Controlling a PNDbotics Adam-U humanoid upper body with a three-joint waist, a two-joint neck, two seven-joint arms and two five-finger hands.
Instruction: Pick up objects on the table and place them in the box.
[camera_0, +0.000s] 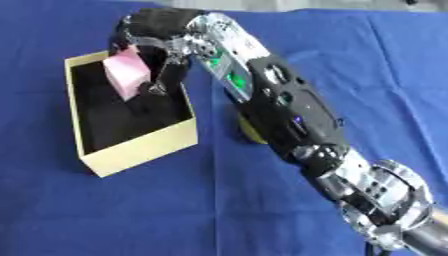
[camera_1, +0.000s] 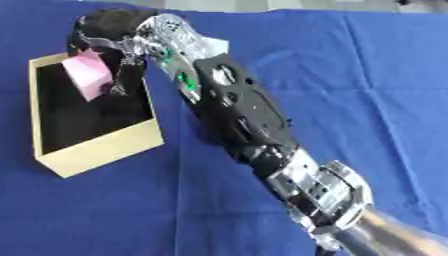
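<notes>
Right arm reaches in from the lower right, stretched diagonally across the blue cloth (camera_0: 350, 60) to the box (camera_0: 144, 150) at the left. Right hand (camera_0: 157, 37) is poised over the box's open top, fingers curled down and pinching a pink block (camera_0: 127, 75), which hangs tilted between them, above the dark interior and inside the line of the walls. Block does not look to be resting on the floor of the box; cannot say for certain.

Judgement: holding it toward the back of the opening, close to the far tan rim, means a release could catch an edge rather than drop it in cleanly. The step in hand looks like placement, near its end.

A yellow object (camera_0: 249, 134) shows just beside the box's right wall, mostly hidden under the forearm — shape unclear. Possibly the next thing to collect.

Left hand not seen in either view.
</notes>
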